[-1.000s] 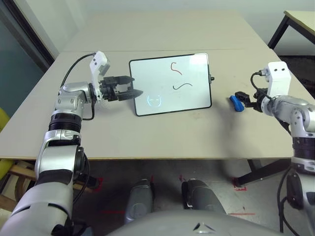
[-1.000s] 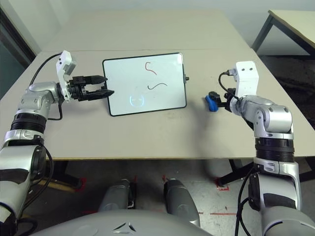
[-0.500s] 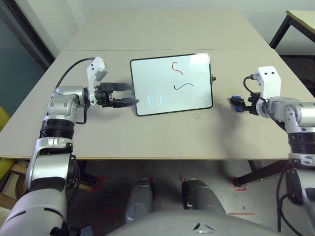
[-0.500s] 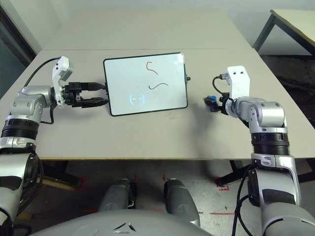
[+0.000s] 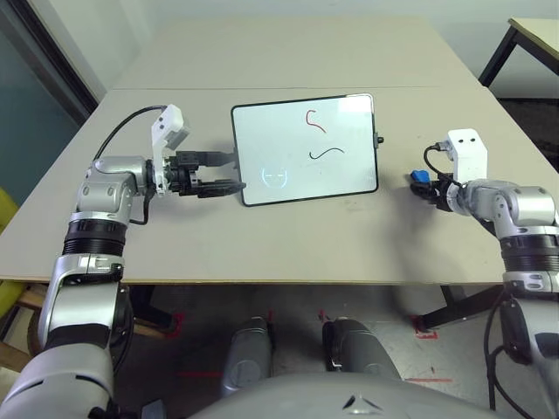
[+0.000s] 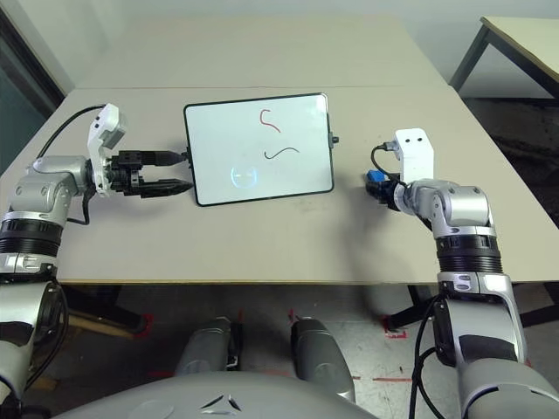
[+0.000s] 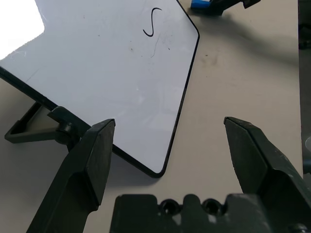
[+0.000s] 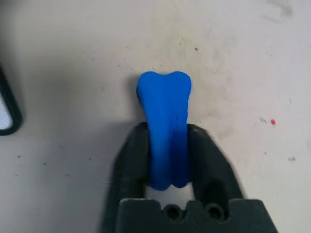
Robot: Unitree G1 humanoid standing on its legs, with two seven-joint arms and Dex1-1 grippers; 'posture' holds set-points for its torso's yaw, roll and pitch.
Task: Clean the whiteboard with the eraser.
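Note:
The whiteboard (image 5: 301, 166) lies in the middle of the table, with a red squiggle (image 5: 314, 120), a black squiggle (image 5: 323, 154) and a faint round reflection of my lit face on it. My left gripper (image 5: 229, 171) stands open just off the board's left edge; in the left wrist view its fingers (image 7: 97, 155) flank the board's near corner (image 7: 160, 170). To the right of the board, the small blue eraser (image 8: 164, 111) rests on the table with my right gripper (image 8: 167, 128) shut on its near half. The eraser (image 5: 419, 177) also shows at the tip of my right gripper (image 5: 425, 185).
A dark stand (image 7: 29, 127) props the board's underside and a small knob (image 5: 378, 140) juts from its right edge. A second table (image 5: 534, 35) stands at the far right. Bare tabletop (image 5: 288, 236) runs between the board and the front edge.
My right gripper has closed on the eraser, and that wrist has settled lower behind it. My left gripper has drawn back left, off the board's edge.

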